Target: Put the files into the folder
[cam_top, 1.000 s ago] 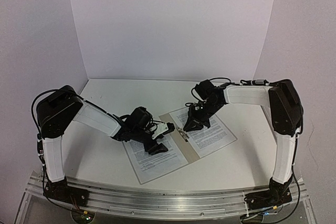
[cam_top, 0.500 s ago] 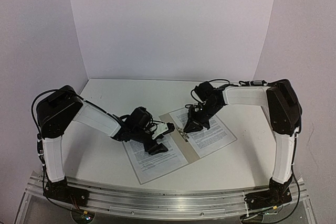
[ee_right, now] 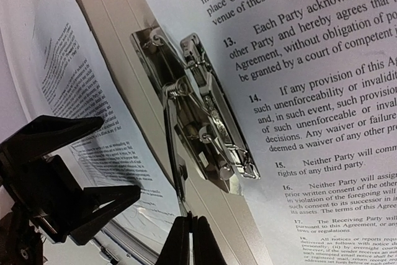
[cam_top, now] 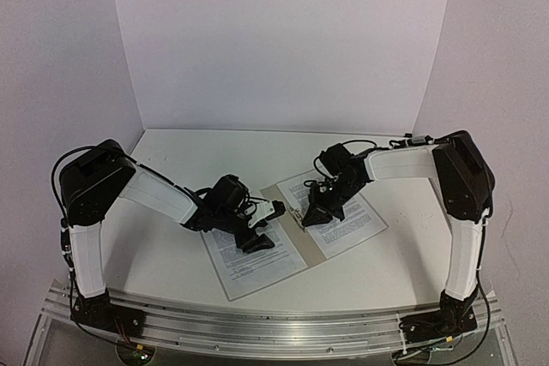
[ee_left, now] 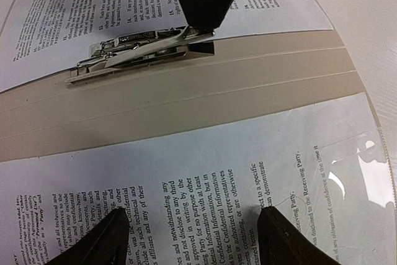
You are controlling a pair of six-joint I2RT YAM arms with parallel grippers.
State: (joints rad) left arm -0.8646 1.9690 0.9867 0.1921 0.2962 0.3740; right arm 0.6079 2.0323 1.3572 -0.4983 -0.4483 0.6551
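Observation:
The beige folder (cam_top: 316, 251) lies open on the table, its spine (ee_left: 186, 94) bare. One printed file (cam_top: 249, 267) lies on its left half, the other (cam_top: 356, 220) on its right half. My left gripper (ee_left: 193, 214) is open, both fingertips (ee_left: 115, 228) resting on the left file (ee_left: 205, 166). The metal clip (ee_right: 208, 131) sits at the spine beside the right file (ee_right: 310, 91). My right gripper (ee_right: 190, 224) is shut on the tip of the clip's thin lever (ee_right: 173, 153), which stands raised. The left wrist view shows the right gripper's fingers (ee_left: 195, 1) at the clip's end (ee_left: 142, 48).
A glossy clear sheet lies over the left file's front corner near the spine. White walls close off the back and both sides of the white table (cam_top: 171, 160). My left arm's fingers (ee_right: 62, 172) stand close to the left of the right gripper.
My right gripper has slid a little toward the front along the clip and closed on the lever. The left gripper has stayed pressed on the left file.

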